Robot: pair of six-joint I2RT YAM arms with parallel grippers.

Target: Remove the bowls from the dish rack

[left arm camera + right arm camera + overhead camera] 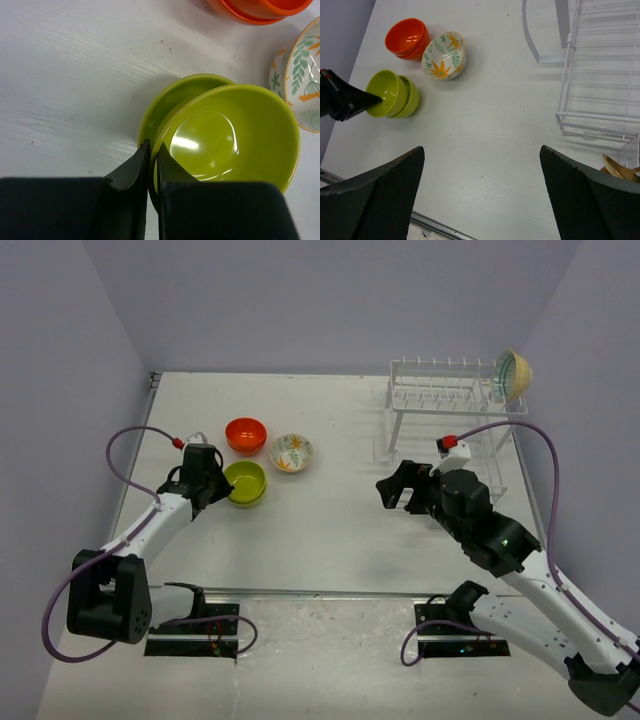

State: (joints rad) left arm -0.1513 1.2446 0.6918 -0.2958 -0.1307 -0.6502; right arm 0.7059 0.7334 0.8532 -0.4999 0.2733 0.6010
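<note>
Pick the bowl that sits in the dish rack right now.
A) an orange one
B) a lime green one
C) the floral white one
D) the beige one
D: the beige bowl stands on edge at the right end of the top tier of the dish rack, while the orange bowls, green bowls and floral bowl sit on the table.

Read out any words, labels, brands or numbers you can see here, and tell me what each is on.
None: no readable text, number or logo in any view.
The floral bowl carries only painted leaves and flowers.
The upper green bowl, lower green bowl, orange bowls, beige bowl and dish rack are plain.
</note>
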